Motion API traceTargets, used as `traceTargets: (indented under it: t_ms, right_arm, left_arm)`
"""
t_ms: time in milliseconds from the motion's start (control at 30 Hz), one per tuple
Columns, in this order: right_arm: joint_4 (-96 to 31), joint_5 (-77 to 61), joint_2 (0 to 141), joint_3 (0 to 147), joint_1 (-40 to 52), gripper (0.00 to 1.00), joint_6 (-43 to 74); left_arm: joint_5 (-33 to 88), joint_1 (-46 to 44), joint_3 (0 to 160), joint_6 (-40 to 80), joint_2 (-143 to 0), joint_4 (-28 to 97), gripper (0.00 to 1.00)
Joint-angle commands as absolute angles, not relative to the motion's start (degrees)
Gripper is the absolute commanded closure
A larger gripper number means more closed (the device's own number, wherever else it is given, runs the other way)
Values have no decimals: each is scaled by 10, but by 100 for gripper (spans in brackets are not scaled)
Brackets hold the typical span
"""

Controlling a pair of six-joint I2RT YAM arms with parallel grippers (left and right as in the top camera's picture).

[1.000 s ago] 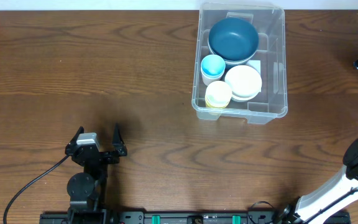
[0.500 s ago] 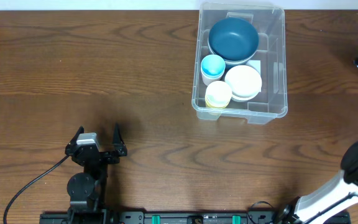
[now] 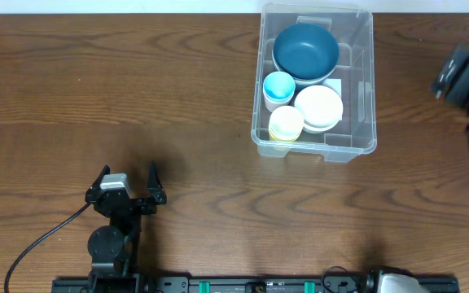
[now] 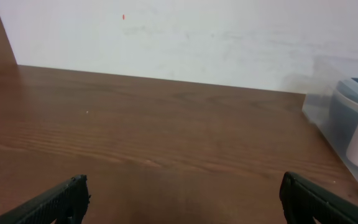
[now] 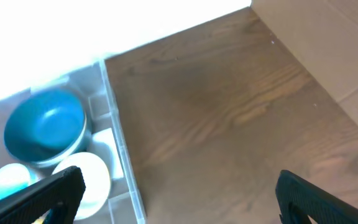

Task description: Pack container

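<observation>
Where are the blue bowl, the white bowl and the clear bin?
Blue bowl (image 3: 305,50): overhead view, on its inner bottom.
White bowl (image 3: 318,107): overhead view, on the middle of its inside.
Bin (image 3: 357,134): overhead view, on the bare floor near its right wall.

The right claw stands wide, its two dark fingers at the lower corners with part of a clear container and bare brown wooden surface between them. To the left sits the clear container, seen from above. Inside it a blue bowl lies at the far end, a white bowl just beside it, and what may be a pale blue cup at the frame's edge. A tan panel, blurred, fills the upper right corner.
</observation>
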State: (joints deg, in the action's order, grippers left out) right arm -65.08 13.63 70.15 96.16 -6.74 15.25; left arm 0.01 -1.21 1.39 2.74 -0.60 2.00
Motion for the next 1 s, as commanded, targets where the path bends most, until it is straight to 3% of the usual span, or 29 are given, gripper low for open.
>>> traceTargets:
  t_ms: [0, 233, 567, 967]
  right_arm:
    - [-591, 143, 624, 848, -56, 1, 143]
    - [-304, 32, 391, 547, -56, 1, 87]
    - [-141, -13, 152, 267, -55, 1, 54]
    - [-4, -33, 66, 93, -19, 1, 28]
  left_arm:
    - [-7, -9, 2, 17, -3, 42, 2]
    - [-7, -9, 2, 17, -3, 42, 2]
    - [-7, -9, 2, 18, -3, 42, 2]
    - [-7, -9, 2, 17, -3, 42, 2]
